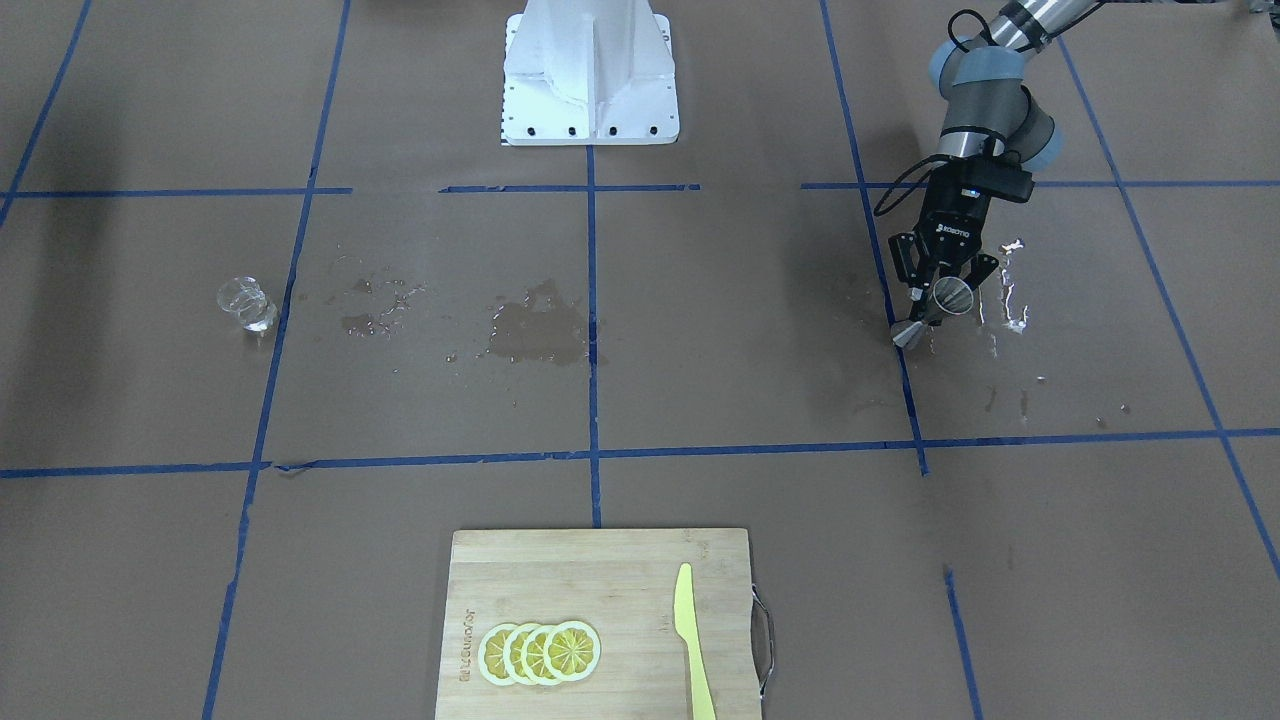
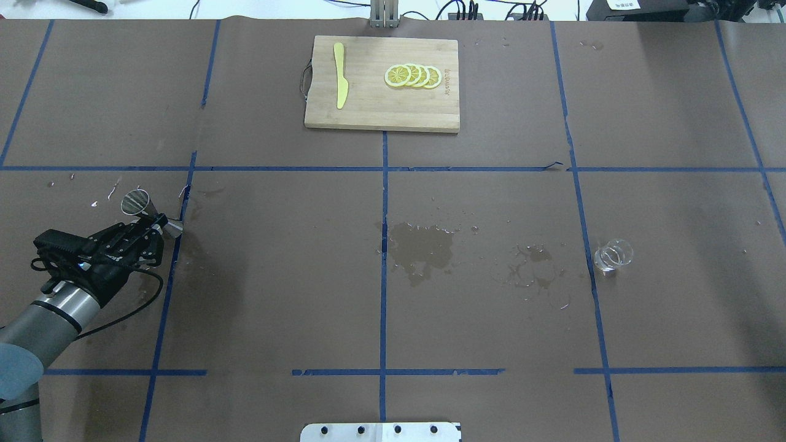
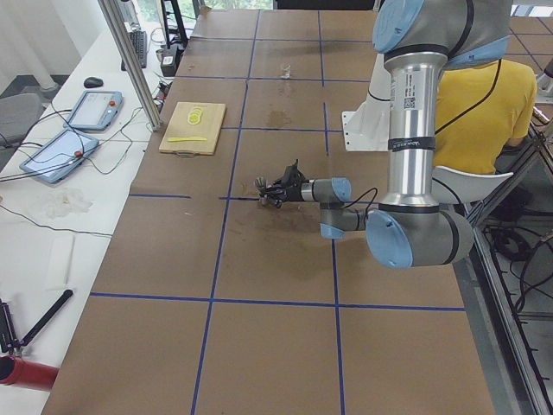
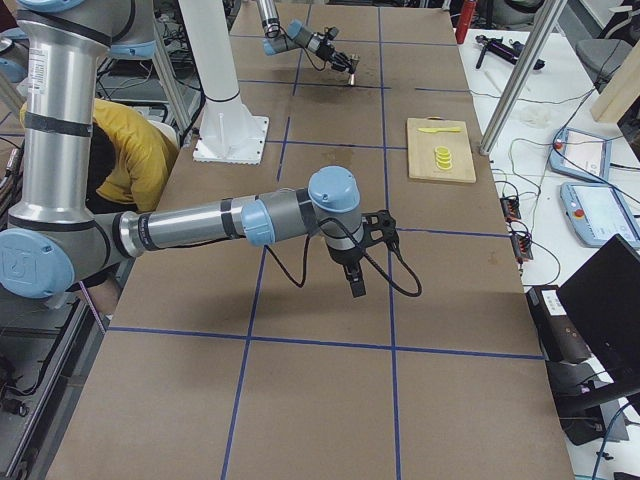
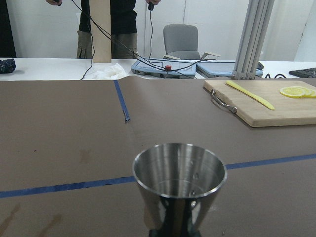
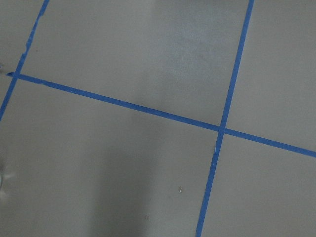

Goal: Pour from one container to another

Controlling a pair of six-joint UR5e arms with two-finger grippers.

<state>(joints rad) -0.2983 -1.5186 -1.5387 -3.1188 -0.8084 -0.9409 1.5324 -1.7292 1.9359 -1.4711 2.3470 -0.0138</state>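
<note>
The steel jigger [image 1: 935, 308] hangs tilted just above the table at the robot's far left, and my left gripper [image 1: 938, 290] is shut on its narrow waist. In the overhead view the jigger [image 2: 150, 215] sticks out ahead of the left gripper [image 2: 147, 230]. The left wrist view looks into the jigger's [image 5: 178, 182] open cone, which holds only a few droplets. The clear glass beaker [image 1: 247, 303] [image 2: 612, 255] stands alone on the opposite side of the table, far from both grippers. My right gripper [image 4: 356, 280] hovers over bare table; it is open.
Wet patches [image 2: 424, 245] darken the paper mid-table, and shiny droplets [image 1: 1008, 290] lie beside the jigger. A wooden cutting board [image 2: 368, 113] with lemon slices [image 2: 412, 75] and a yellow knife [image 2: 339, 83] sits at the far edge. A person in yellow [image 3: 484, 112] sits behind the robot.
</note>
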